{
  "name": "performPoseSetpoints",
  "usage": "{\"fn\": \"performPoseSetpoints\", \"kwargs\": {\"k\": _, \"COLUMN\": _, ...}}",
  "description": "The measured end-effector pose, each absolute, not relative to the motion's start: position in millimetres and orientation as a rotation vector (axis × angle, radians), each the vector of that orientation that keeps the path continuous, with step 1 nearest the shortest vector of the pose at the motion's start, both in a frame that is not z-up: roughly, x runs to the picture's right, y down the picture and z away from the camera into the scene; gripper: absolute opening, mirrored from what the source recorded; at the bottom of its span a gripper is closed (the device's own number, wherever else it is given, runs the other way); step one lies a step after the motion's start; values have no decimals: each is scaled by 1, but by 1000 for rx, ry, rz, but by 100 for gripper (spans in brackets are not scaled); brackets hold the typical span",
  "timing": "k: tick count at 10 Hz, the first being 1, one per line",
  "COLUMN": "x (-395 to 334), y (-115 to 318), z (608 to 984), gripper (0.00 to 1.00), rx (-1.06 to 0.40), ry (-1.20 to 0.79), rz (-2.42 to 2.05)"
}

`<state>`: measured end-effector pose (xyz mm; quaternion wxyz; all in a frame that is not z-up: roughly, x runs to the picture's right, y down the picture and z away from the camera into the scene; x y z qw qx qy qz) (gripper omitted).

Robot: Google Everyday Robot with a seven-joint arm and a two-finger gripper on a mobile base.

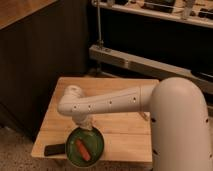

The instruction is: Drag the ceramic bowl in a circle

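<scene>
Progress on the circle is hard to judge from this one moment. The ceramic bowl sits at the near edge of the wooden surface, towards its left corner, and nothing on the wood marks a path. My reading is that the drag is in hand or about to begin, since the pincer is down at the bowl's far rim, at the end of the white arm that reaches in from the right. The pincer is closed, but whether it has hold of the rim at all, I cannot tell, because the wrist above hides it. What seems left is to carry the bowl round a loop and close it without pushing it off the near edge, which lies just beside it.

Inside the bowl lies one orange-red carrot-like piece, slanting across the glossy green bottom. Just left of the bowl, its own flat black handle sticks out and moves with it
</scene>
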<state>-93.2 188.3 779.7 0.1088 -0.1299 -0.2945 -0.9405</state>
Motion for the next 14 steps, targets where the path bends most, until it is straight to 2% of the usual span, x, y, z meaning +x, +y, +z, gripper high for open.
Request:
{"fn": "performPoseSetpoints", "kwargs": {"k": 2, "x": -90, "y": 175, "z": 788, "gripper": 1, "rx": -377, "ry": -859, "rz": -2760}}
{"fn": "performPoseSetpoints", "kwargs": {"k": 10, "x": -89, "y": 172, "z": 789, "gripper": 1, "rx": -364, "ry": -845, "rz": -2731}}
{"fn": "performPoseSetpoints", "kwargs": {"k": 14, "x": -87, "y": 145, "z": 820, "gripper": 1, "rx": -338, "ry": -939, "rz": -2680}}
